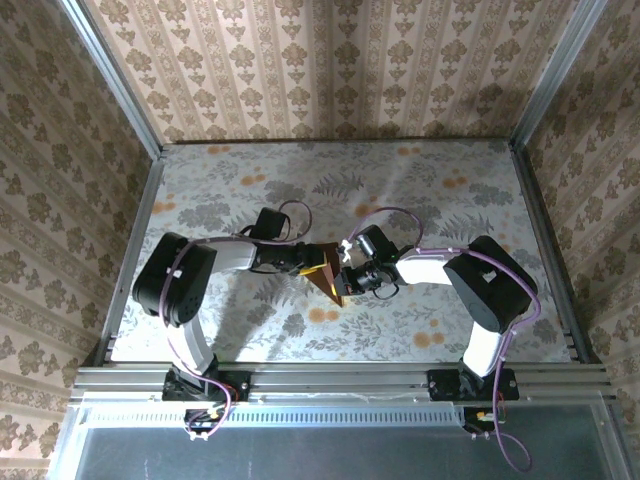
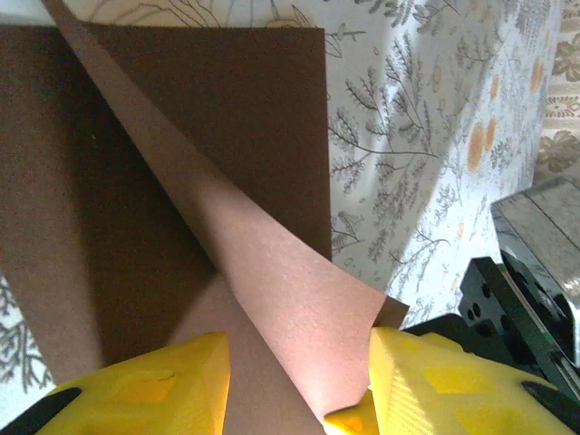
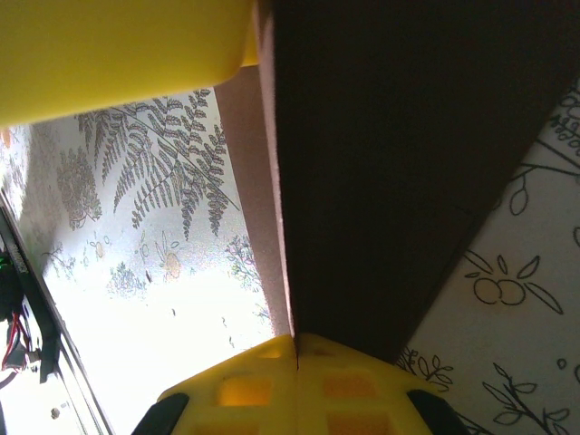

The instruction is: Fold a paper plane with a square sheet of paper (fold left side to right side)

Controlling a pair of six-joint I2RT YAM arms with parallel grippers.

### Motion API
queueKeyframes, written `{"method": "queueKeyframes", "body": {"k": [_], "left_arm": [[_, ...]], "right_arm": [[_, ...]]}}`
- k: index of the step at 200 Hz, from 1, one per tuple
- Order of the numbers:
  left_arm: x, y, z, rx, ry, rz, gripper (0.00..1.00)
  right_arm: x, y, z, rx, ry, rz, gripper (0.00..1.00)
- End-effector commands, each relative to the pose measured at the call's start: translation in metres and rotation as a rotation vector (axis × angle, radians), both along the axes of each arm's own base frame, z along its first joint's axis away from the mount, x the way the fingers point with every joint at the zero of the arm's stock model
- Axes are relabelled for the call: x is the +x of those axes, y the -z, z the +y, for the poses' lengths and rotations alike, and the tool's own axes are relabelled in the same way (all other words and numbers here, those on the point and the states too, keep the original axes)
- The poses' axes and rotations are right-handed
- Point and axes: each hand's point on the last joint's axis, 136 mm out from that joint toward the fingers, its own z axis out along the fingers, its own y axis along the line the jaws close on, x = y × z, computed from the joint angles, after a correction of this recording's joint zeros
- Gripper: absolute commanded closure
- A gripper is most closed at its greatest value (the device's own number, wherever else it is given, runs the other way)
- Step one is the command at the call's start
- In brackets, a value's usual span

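My right gripper was clamped shut on the folded edge of the square sheet of paper, which sat mid-frame in the top view on the fern-print table, flap raised. My left gripper straddled that flap, jaws apart; couldn't tell if it truly gripped. To do this well, I judged: carry the flap across, match edges, then press the crease flat.

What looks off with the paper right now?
The paper isn't flat: one flap rears up diagonally inside the open left gripper, slanting across the sheet, not edge to edge. The right gripper is shut on it.
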Motion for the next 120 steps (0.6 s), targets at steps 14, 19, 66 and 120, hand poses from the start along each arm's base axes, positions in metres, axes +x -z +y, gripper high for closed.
{"method": "queueKeyframes", "body": {"k": [14, 19, 66, 120], "left_arm": [[0.002, 0.01, 0.0, 0.064, 0.008, 0.001, 0.56], [0.002, 0.011, 0.001, 0.075, 0.01, 0.001, 0.56], [-0.005, 0.025, 0.01, 0.18, 0.022, 0.006, 0.56], [-0.007, 0.028, 0.011, 0.189, 0.023, 0.013, 0.57]], "right_arm": [[-0.004, 0.007, -0.004, -0.009, -0.005, 0.026, 0.95], [-0.004, 0.007, -0.004, -0.009, -0.005, 0.024, 0.95], [-0.004, -0.006, 0.0, 0.024, -0.012, 0.014, 0.85], [0.001, -0.04, -0.003, 0.115, 0.006, -0.011, 0.67]]}}
